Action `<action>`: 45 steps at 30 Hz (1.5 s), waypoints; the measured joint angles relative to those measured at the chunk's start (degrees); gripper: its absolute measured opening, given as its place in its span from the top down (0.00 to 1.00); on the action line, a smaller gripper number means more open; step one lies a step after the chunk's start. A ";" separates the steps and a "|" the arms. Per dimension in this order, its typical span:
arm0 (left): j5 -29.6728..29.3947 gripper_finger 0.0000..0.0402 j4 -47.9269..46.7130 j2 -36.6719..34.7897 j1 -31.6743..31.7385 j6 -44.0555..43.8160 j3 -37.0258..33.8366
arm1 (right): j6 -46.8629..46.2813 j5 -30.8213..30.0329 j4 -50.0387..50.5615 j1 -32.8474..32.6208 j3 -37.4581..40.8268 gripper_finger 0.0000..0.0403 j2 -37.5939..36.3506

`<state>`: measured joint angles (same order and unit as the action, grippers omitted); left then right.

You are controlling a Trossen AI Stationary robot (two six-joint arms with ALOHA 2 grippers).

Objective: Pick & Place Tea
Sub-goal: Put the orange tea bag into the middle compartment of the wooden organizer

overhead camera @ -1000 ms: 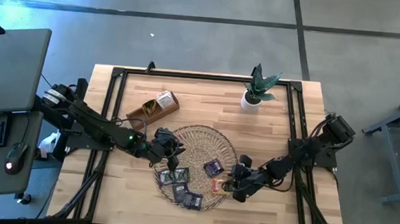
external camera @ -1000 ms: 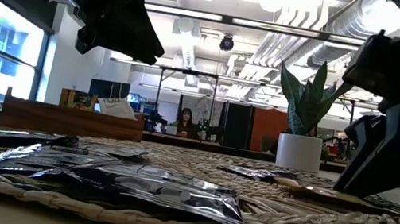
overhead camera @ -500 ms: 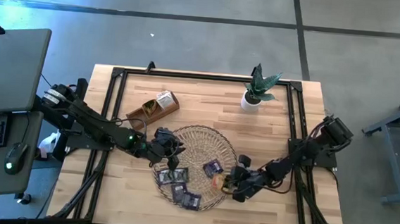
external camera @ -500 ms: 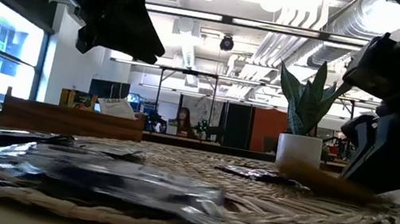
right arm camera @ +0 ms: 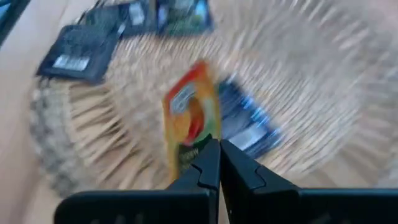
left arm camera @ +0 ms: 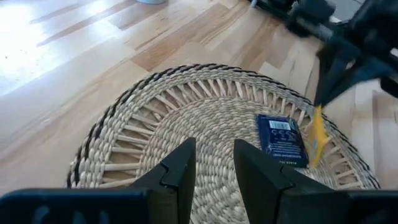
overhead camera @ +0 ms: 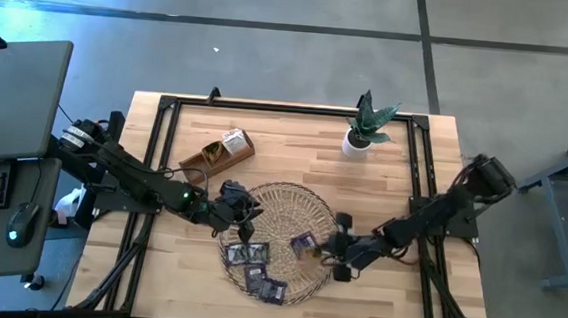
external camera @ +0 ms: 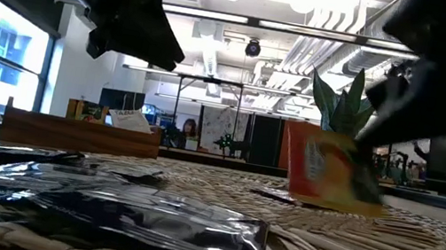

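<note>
A round wicker tray lies mid-table with several dark tea sachets flat on it, one more nearer its right rim. An orange-and-white tea sachet stands upright over the tray's right part, my right gripper shut on it. In the high view that gripper is at the tray's right rim. My left gripper hovers open above the tray's left part, nothing between its fingers. My right gripper pinches the orange sachet by one edge between its two shut fingers. The fingers slant down onto its upper corner from the table's right side. The sachet hangs upright below them; whether its lower edge touches the tray, I cannot tell.
A brown wooden box with a sachet in it stands far-left of the tray. A potted plant is at the far right. Black frame rails run along the table's sides.
My right gripper has shut on the orange sachet, which lay flat on the tray's right rim, and has risen with it. The sachet has swung from flat to upright and hangs below the fingers.
</note>
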<state>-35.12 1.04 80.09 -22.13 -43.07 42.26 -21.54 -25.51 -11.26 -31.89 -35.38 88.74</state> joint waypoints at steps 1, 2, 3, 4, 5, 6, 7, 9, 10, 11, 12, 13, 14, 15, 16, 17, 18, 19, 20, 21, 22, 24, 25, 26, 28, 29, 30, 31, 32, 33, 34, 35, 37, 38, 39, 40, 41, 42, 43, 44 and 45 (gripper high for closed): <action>0.28 0.73 0.58 0.00 0.52 0.91 0.00 | 3.89 -0.81 0.05 0.64 0.00 0.99 -1.09; 1.44 0.73 1.68 0.03 1.06 2.19 0.00 | 8.34 -1.25 -0.28 1.48 0.00 0.99 -1.91; 3.40 0.73 3.01 0.17 1.93 3.78 0.04 | 12.62 -1.30 -1.03 2.50 -0.02 0.99 -2.49; 5.45 0.73 4.61 0.38 3.06 5.71 0.04 | 16.56 -0.98 -1.51 3.65 -0.07 0.99 -2.88; 7.73 0.73 6.48 0.72 4.08 7.67 0.04 | 20.10 -0.05 -1.72 5.02 -0.09 1.00 -2.95; 10.24 0.73 8.63 0.99 5.12 9.66 0.04 | 22.94 1.51 -1.87 6.60 -0.05 1.00 -2.93; 12.76 0.73 10.69 1.24 6.34 11.63 0.05 | 24.78 3.32 -2.25 8.28 -0.04 1.00 -2.83; 18.63 0.73 13.71 1.94 8.81 15.41 0.75 | 26.02 6.87 -3.18 11.81 -0.04 1.00 -2.74; 21.72 0.73 14.39 2.40 10.01 16.95 1.41 | 26.11 8.35 -3.58 13.47 -0.04 1.00 -2.75; 24.64 0.73 14.54 2.95 11.29 18.26 2.06 | 26.28 9.77 -3.93 15.06 -0.04 1.00 -2.75; 26.77 0.73 14.53 3.74 12.42 19.24 2.83 | 26.81 11.04 -4.07 16.59 -0.04 1.00 -2.75; 28.57 0.73 14.64 4.97 13.48 19.98 3.82 | 27.67 12.58 -4.40 17.91 -0.04 1.00 -2.75; 29.91 0.72 14.67 6.47 14.50 20.74 4.90 | 28.66 14.35 -5.30 19.14 -0.04 1.00 -2.75; 31.12 0.72 14.53 7.95 15.44 21.46 5.87 | 29.50 16.04 -6.33 20.25 -0.04 1.00 -2.75; 32.22 0.71 14.18 9.55 16.19 22.24 6.96 | 29.92 17.58 -7.22 21.25 -0.04 1.00 -2.75; 33.40 0.70 13.89 11.14 16.83 23.11 8.33 | 30.13 18.86 -8.01 22.17 -0.04 1.00 -2.75; 34.26 0.68 13.52 12.54 17.46 24.04 9.67 | 30.29 19.77 -8.47 23.01 -0.04 1.00 -2.75; 34.99 0.67 12.93 13.89 18.02 25.00 11.00 | 30.56 20.44 -8.61 23.76 -0.04 1.00 -2.75; 35.45 0.65 11.62 15.27 18.52 25.96 12.57 | 30.58 21.01 -8.61 24.47 -0.05 1.00 -2.75; 35.86 0.64 9.94 16.49 19.04 26.95 14.02 | 30.58 21.67 -8.43 25.06 -0.07 1.00 -2.75; 35.87 0.62 7.07 17.33 19.54 27.70 15.29 | 30.60 22.19 -7.96 25.63 -0.07 1.00 -2.75; 36.23 0.59 1.96 19.20 20.39 28.55 18.50 | 30.60 22.52 -6.90 26.25 -0.07 1.00 -2.75; 36.75 0.58 0.07 19.96 20.84 28.88 20.03 | 30.60 22.51 -6.49 26.42 -0.07 1.00 -2.75; 37.80 0.57 -2.58 20.26 21.22 29.17 21.26 | 30.61 22.57 -6.25 26.64 -0.07 1.00 -2.75; 39.00 0.57 -5.68 20.46 21.61 29.31 23.08 | 30.77 22.74 -6.16 26.78 -0.07 1.00 -2.75; 38.98 0.57 -6.09 20.46 21.62 29.32 23.67 | 31.00 22.74 -6.16 26.79 -0.07 1.00 -2.75; 38.85 0.57 -6.36 20.44 21.58 29.33 23.99 | 31.37 22.74 -6.30 26.79 -0.07 1.00 -2.75; 38.57 0.58 -6.59 20.41 21.53 29.33 24.13 | 31.83 22.74 -6.52 26.79 -0.09 1.00 -2.75; 38.37 0.59 -6.92 20.42 21.47 29.34 24.15 | 32.05 22.60 -6.59 26.79 -0.09 1.00 -2.75; 38.38 0.60 -7.45 20.44 21.47 29.33 24.15 | 32.08 22.29 -6.59 26.79 -0.09 1.00 -2.75; 38.42 0.62 -7.62 20.46 21.47 29.29 24.15 | 32.08 21.92 -6.61 26.79 -0.09 1.00 -2.77; 38.65 0.64 -7.38 20.46 21.39 29.20 24.15 | 32.12 21.48 -6.61 26.79 -0.09 1.00 -2.77; 39.55 0.68 -7.19 20.46 21.40 27.86 24.15 | 32.48 20.73 -6.89 26.79 -0.09 1.00 -2.77; 40.10 0.69 -7.23 20.46 21.40 26.96 24.15 | 32.58 20.48 -7.27 26.79 -0.09 1.00 -2.77; 40.53 0.71 -7.33 20.46 21.38 26.23 24.15 | 32.71 20.25 -7.83 26.79 -0.09 1.00 -2.77; 40.63 0.72 -7.56 20.46 21.38 25.90 24.15 | 32.73 19.98 -8.62 26.79 -0.09 1.00 -2.77; 40.60 0.73 -7.71 20.46 21.38 25.80 24.15 | 32.76 19.97 -9.40 26.79 -0.09 1.00 -2.77; 40.49 0.73 -7.76 20.68 21.38 25.77 24.15 | 32.76 19.96 -10.20 26.79 -0.09 1.00 -2.79; 40.29 0.73 -7.31 21.44 21.36 25.79 24.17 | 32.76 19.94 -10.87 26.79 -0.09 1.00 -2.79; 40.03 0.74 -6.69 22.39 21.36 25.75 24.20 | 32.76 19.94 -11.26 26.79 -0.11 1.00 -2.79; 39.37 0.75 -7.22 23.00 21.38 25.71 24.15 | 32.76 19.96 -11.36 26.79 -0.13 1.00 -2.79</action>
<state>4.25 -6.17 103.10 -0.75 -17.35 66.41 11.22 -5.55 -22.62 -5.10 -35.51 85.95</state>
